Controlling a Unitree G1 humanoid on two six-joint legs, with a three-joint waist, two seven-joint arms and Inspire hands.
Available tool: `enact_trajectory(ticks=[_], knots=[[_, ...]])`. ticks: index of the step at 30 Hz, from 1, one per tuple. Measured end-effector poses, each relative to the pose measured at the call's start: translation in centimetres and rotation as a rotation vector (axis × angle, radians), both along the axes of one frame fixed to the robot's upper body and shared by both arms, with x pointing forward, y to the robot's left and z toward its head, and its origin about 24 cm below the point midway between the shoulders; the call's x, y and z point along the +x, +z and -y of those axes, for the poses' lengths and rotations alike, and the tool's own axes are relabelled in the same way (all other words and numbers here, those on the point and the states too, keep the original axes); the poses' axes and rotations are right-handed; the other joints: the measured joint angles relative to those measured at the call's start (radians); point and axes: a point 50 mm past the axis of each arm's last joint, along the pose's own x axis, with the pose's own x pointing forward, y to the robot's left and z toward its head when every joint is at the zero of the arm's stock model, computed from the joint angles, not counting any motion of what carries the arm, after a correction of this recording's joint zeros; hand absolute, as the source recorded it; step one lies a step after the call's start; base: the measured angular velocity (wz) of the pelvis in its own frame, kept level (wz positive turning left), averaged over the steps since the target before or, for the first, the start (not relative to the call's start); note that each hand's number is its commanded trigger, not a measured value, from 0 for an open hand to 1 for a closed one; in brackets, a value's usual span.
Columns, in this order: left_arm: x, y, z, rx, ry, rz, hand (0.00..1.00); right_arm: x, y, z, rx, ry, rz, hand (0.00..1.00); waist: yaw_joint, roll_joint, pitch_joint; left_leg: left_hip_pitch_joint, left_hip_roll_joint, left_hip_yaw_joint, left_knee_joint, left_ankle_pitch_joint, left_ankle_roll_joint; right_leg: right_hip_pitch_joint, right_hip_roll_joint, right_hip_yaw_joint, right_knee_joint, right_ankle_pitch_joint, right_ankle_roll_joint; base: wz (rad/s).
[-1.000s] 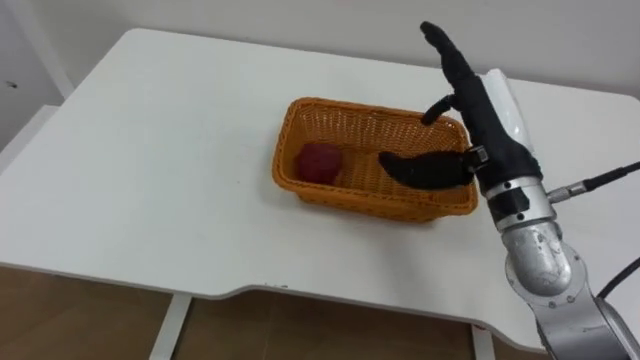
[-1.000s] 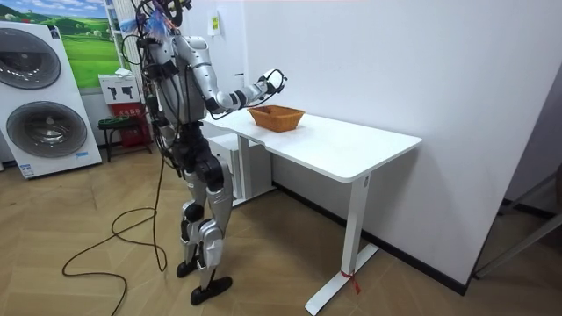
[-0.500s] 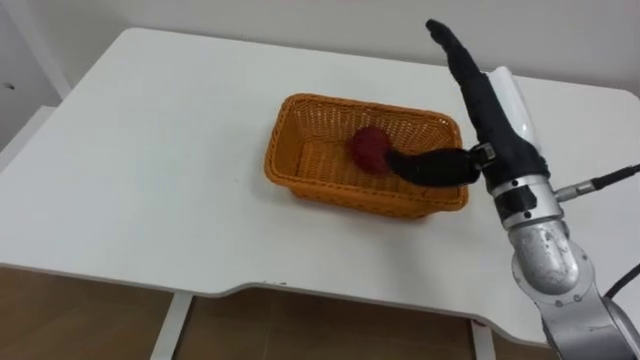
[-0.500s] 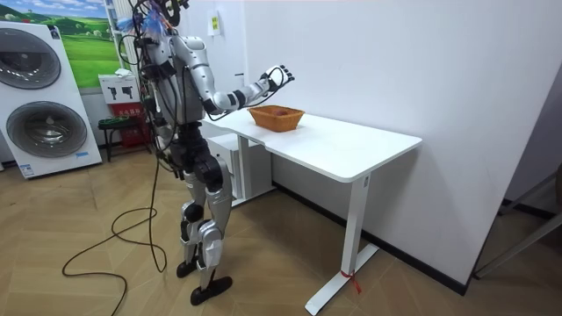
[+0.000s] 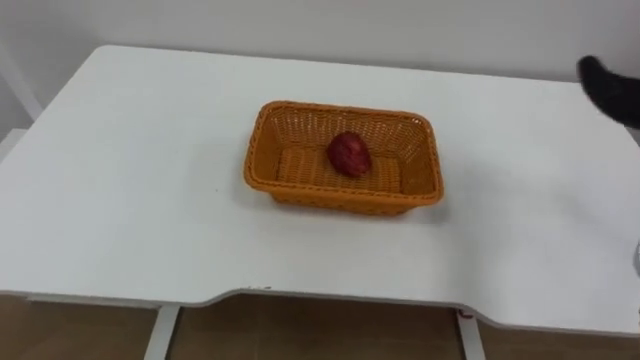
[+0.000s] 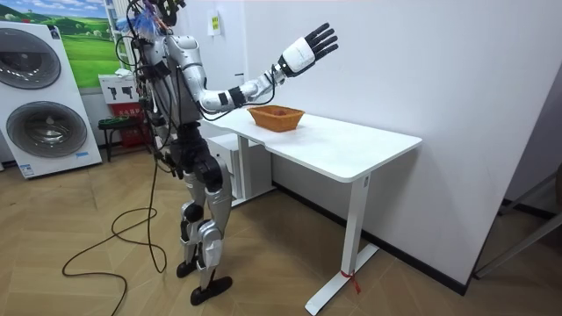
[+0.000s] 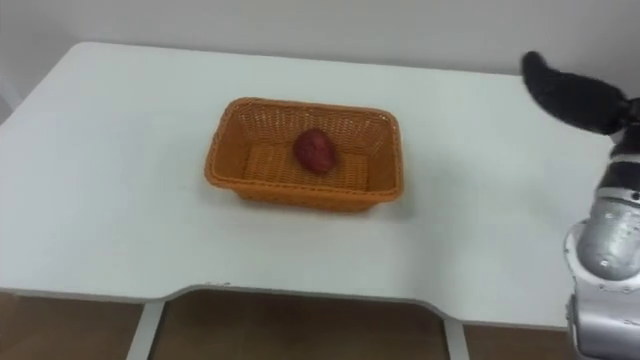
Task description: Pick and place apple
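So from where I'm standing, the robot is at the long side of a white desk (image 5: 120,200), facing across it. The only thing on the desk is a wicker basket (image 5: 340,108), sitting roughly mid-desk and a bit toward the far edge.

Its right hand (image 6: 309,48) is way up in the air, above the desk and well clear of the basket, with the arm stretched out and up. The fingers are spread wide and released, nothing in them. From the head cameras you just catch the dark hand at the right edge, well apart from the basket.

The apple (image 5: 349,155) is inside the basket, lying on the bottom a little toward the far wall and about centred between the ends. Nothing is touching it.

My read: the job is basically done. The apple's in, the hand's empty and out of the way, so the pick and the place both look finished. All I'd guess is left is bringing that arm down to rest. Can't see anything else on the desk that needs moving.
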Motion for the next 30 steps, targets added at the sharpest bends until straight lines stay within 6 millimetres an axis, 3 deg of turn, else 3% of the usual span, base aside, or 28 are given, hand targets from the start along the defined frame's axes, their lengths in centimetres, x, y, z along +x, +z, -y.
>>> enact_trajectory(ticks=[5, 8, 11, 13, 14, 17, 19, 22, 25, 30], knots=[[0.1, 0.1, -0.2, 0.019, 0.013, 0.014, 0.0, -2.2, -0.5, 3.1, 0.121, -0.23, 0.1, 0.0, -0.031, 0.007, -0.0012, -0.006, 0.0, 0.012, -0.007, 0.0, 0.0, -0.016, 0.001, 0.014, 0.001, 0.0, 0.0, -0.08], [-0.1, 0.1, -0.3, 0.024, 0.02, 0.004, 0.0, -3.7, -2.2, 5.2, 0.254, -0.357, 0.113, 0.0, -0.044, 0.008, -0.002, -0.006, 0.0, 0.013, -0.011, 0.0, 0.0, -0.015, 0.002, 0.023, 0.0, 0.0, 0.0, -0.04], [0.3, 0.2, -0.5, 0.033, 0.029, 0.009, 0.0, -5.4, -6.1, 6.6, 0.382, -0.453, -0.005, 0.0, -0.055, 0.008, -0.0028, -0.004, 0.0, 0.015, -0.012, 0.0, 0.0, -0.015, 0.002, 0.026, 0.0, 0.0, 0.0, 0.0], [0.6, 0.3, -0.5, 0.045, 0.023, 0.012, 0.0, -7.0, -11.4, 7.0, 0.544, -0.535, -0.204, 0.0, -0.054, 0.008, -0.0034, -0.003, 0.001, 0.024, -0.012, 0.0, 0.0, -0.014, 0.001, 0.026, 0.0, 0.0, 0.0, -0.04], [0.6, 0.3, -0.5, 0.047, 0.021, 0.012, 0.0, -7.6, -13.1, 6.9, 0.581, -0.553, -0.282, 0.0, -0.054, 0.009, -0.0036, -0.003, 0.001, 0.025, -0.011, 0.0, 0.0, -0.014, 0.001, 0.026, 0.001, 0.0, 0.0, 0.0], [0.5, 0.3, -0.4, 0.052, 0.025, -0.003, 0.0, -13.5, -20.9, 4.8, 0.813, -0.646, -0.654, 0.0, -0.032, 0.017, -0.0046, -0.001, 0.001, 0.026, -0.012, 0.0, 0.001, -0.014, 0.001, 0.031, 0.0, 0.0, 0.0, 0.0], [0.3, 0.2, -0.3, 0.048, 0.031, -0.017, 0.0, -16.4, -23.8, 3.2, 0.907, -0.68, -0.824, 0.0, -0.028, 0.031, -0.0057, 0.0, 0.001, 0.023, -0.013, 0.0, 0.001, -0.012, 0.001, 0.029, 0.001, 0.0, 0.0, 0.02], [0.3, 0.2, -0.3, 0.047, 0.033, -0.019, 0.0, -19.0, -26.1, 0.7, 1.015, -0.664, -0.991, 0.0, -0.024, 0.043, -0.0044, 0.006, 0.002, 0.024, -0.019, 0.0, 0.0, -0.012, 0.001, 0.032, 0.003, 0.0, 0.0, -0.01], [-0.1, 0.0, 0.1, 0.039, 0.037, -0.031, 0.0, -19.9, -27.0, -0.5, 1.028, -0.603, -1.095, 0.0, -0.014, 0.045, -0.0001, 0.025, -0.001, 0.028, -0.022, -0.001, 0.001, -0.002, -0.001, 0.033, -0.001, -0.004, 0.002, -0.03], [-0.3, -0.1, 0.4, 0.035, 0.045, -0.041, 0.0, -20.9, -28.2, -2.5, 1.069, -0.502, -1.222, 0.0, 0.004, 0.029, 0.0012, 0.03, -0.002, 0.031, -0.021, -0.001, 0.002, 0.0, 0.0, 0.034, -0.003, -0.004, 0.003, -0.02]])
